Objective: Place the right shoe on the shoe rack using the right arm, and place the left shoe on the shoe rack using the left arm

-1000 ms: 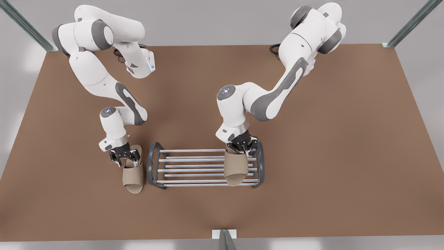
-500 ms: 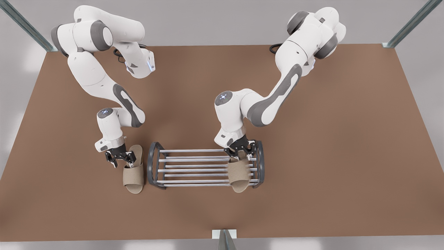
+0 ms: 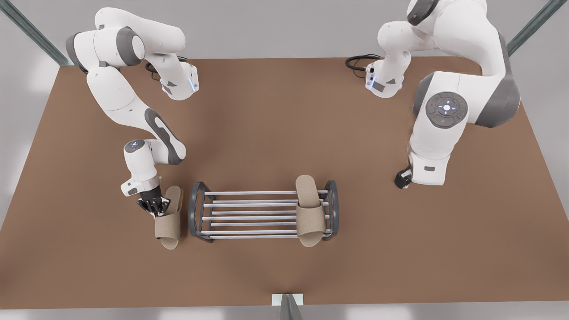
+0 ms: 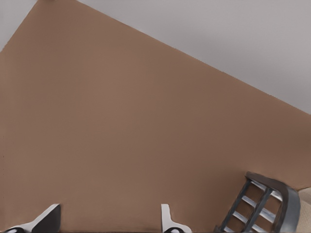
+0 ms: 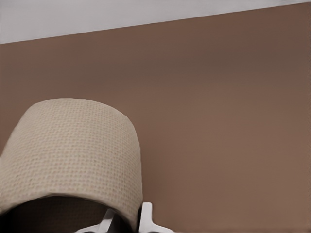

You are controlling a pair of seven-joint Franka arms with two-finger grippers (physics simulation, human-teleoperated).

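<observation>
The left shoe (image 3: pixel 309 216), a beige slide slipper, lies across the silver bars of the shoe rack (image 3: pixel 249 193) at its end toward the front view's right. My left gripper (image 3: pixel 402 180) hangs well off to the right of the rack, and the left wrist view shows it (image 4: pixel 108 228) open and empty, with the rack (image 4: pixel 265 206) farther off. The right shoe (image 3: pixel 168 222) rests on the table just left of the rack, tipped slightly. My right gripper (image 3: pixel 153 206) is shut on the side of its strap (image 5: pixel 73 155).
The brown table (image 3: pixel 266 133) is bare around the rack. Black cables (image 3: pixel 358 62) lie at the back near an arm's base. A small metal post (image 3: pixel 288 304) stands at the front edge, and frame posts rise at the back corners.
The left gripper let go of the slipper on the rack and drew back up to the front view's right. The right gripper closed on the other slipper's strap, tipping it slightly.
</observation>
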